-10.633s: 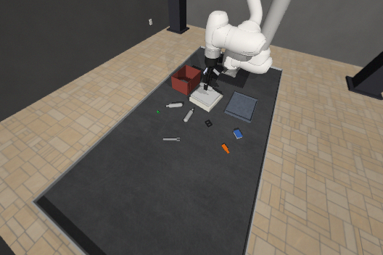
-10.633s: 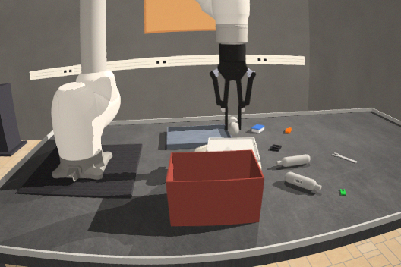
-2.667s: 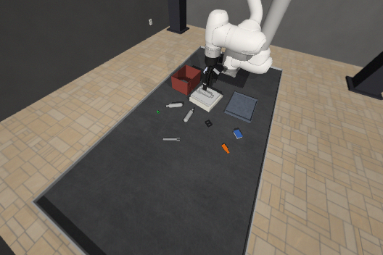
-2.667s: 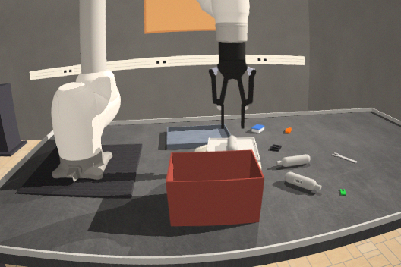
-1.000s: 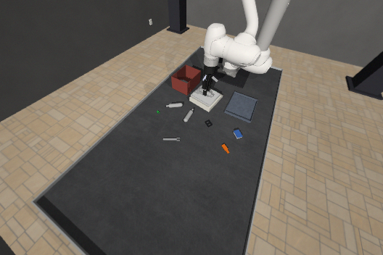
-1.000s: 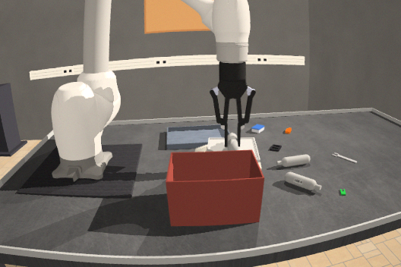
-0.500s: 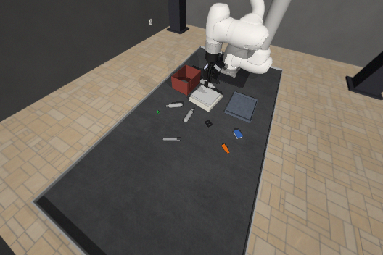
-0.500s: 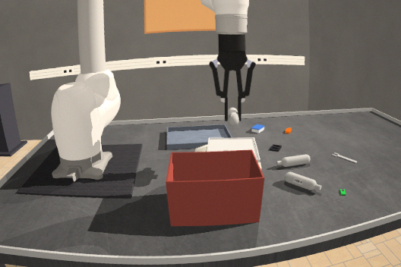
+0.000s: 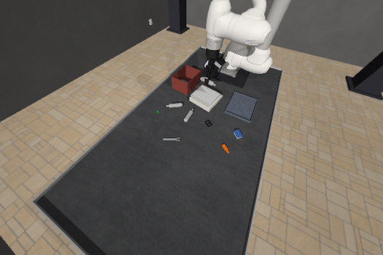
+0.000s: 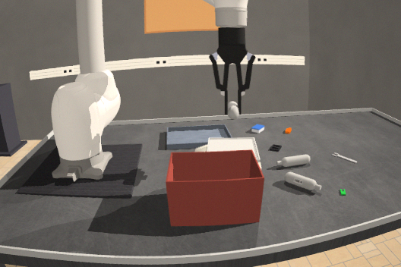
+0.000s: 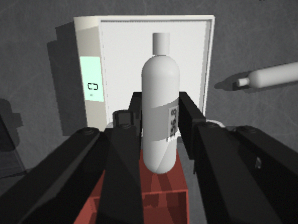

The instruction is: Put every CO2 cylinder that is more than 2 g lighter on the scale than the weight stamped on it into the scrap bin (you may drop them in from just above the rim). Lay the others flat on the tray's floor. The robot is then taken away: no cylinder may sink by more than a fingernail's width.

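Note:
My gripper (image 10: pixel 232 108) is shut on a white CO2 cylinder (image 11: pixel 160 112) and holds it well above the white scale (image 9: pixel 206 98). The held cylinder also shows in the exterior view (image 10: pixel 233 109) and lies level between the fingers. The scale's green display (image 11: pixel 92 86) shows in the wrist view. Two more white cylinders lie flat on the table (image 10: pixel 294 161) (image 10: pixel 302 181), right of the bin. The blue-grey tray (image 10: pixel 198 136) sits behind the bin and holds nothing that I can see.
A blue block (image 10: pixel 258 128), an orange block (image 10: pixel 288 130), a small black part (image 10: pixel 275 147), a metal tool (image 10: pixel 344 157) and a green bit (image 10: pixel 343 192) lie on the table. The arm's base (image 10: pixel 85 126) stands at the left.

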You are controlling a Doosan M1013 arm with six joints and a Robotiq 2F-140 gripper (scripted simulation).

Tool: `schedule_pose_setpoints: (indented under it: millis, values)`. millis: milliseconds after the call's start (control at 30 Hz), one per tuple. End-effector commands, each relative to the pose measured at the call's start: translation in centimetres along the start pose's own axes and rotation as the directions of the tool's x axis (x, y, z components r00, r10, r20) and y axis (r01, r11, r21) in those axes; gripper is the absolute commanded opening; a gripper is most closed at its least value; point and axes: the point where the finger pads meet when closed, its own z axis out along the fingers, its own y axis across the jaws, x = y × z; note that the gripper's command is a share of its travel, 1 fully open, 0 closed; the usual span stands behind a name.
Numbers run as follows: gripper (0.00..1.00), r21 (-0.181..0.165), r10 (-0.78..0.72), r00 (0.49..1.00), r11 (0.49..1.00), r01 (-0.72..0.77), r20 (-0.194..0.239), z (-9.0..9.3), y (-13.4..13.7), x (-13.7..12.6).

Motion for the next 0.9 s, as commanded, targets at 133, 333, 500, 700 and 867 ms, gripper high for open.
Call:
schedule_pose_setpoints:
  millis: [133, 333, 500, 700, 867]
  values:
    - [0.10, -0.001, -0.008, 1.000, 1.000, 0.008, -0.001, -0.1, -0.4, 1.6]
    - [0.10, -0.001, -0.076, 0.997, 0.997, 0.076, -0.001, -0.1, -4.6, 10.4]
    - [0.10, -0.001, -0.142, 0.990, 0.990, 0.142, -0.001, 0.0, -9.0, 15.7]
    - [0.10, -0.001, -0.165, 0.986, 0.986, 0.165, -0.001, 0.0, -13.9, 21.1]
    - [0.10, -0.001, -0.166, 0.986, 0.986, 0.166, -0.001, 0.0, -16.6, 24.4]
